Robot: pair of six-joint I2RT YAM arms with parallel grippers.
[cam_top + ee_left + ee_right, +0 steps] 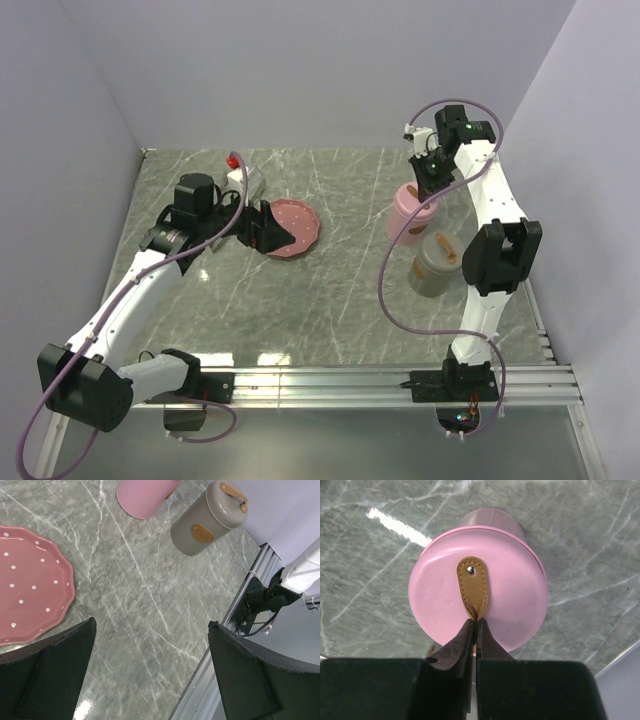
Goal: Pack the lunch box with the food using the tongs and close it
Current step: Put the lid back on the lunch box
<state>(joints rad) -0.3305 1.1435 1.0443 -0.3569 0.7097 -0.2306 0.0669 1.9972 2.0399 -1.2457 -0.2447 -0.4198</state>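
Nearly done: I saw grey lid [220,509] on, pink lid [512,587] seated.
Right tool [474,623]: pinched pink lid's strap [473,582].
Left tool [152,625]: spread, empty.

The left arm [130,298] and right arm [492,192] had white links and black joint housings. A purple cable [381,283] looped from each base on the rail [330,385]. The fingers [50,680] were black wedges.

Round pink lid [505,595] atop pink tub [492,517], tan leather strap [473,582] riveted at lid centre, strap's near end pinched between closed black fingers of right gripper [475,622], grey marbled bench [365,580] beneath.
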